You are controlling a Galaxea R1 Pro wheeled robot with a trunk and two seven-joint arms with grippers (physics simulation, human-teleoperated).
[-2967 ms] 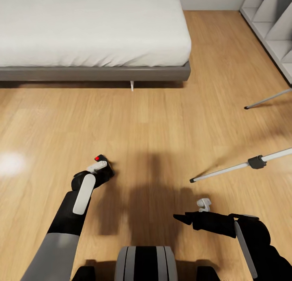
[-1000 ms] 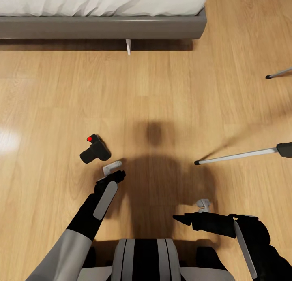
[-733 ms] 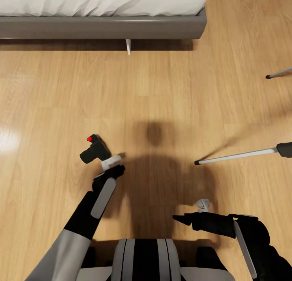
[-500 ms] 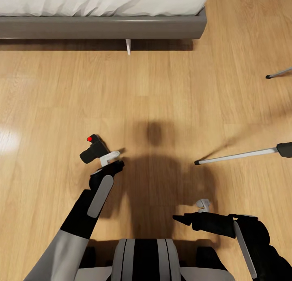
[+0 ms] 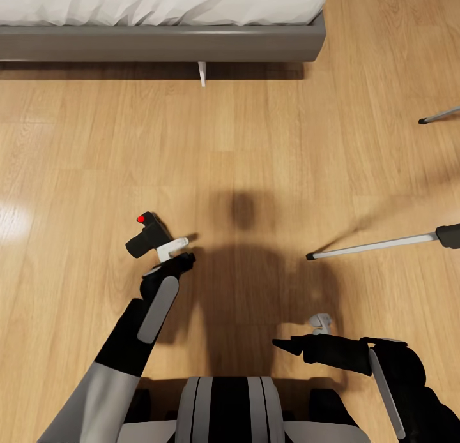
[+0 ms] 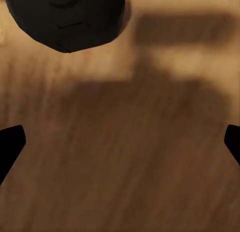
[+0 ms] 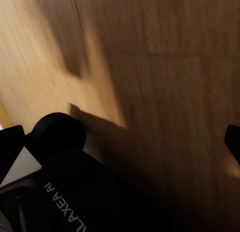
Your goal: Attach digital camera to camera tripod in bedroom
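Nothing moved since half a second ago: one camera [image 5: 148,236] just beyond the wide left end effector [image 5: 171,251]; two tripod legs [image 5: 374,244]; wood floor [image 5: 255,149], bed [image 5: 160,41].

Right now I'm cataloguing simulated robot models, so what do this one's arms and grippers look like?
Both arms are glossy black with a long light-grey panel along the forearm; the left arm's upper section is grey. The left gripper and right gripper have small black fingers. White lettering reading "GALAXEA AI" marks a black body part.
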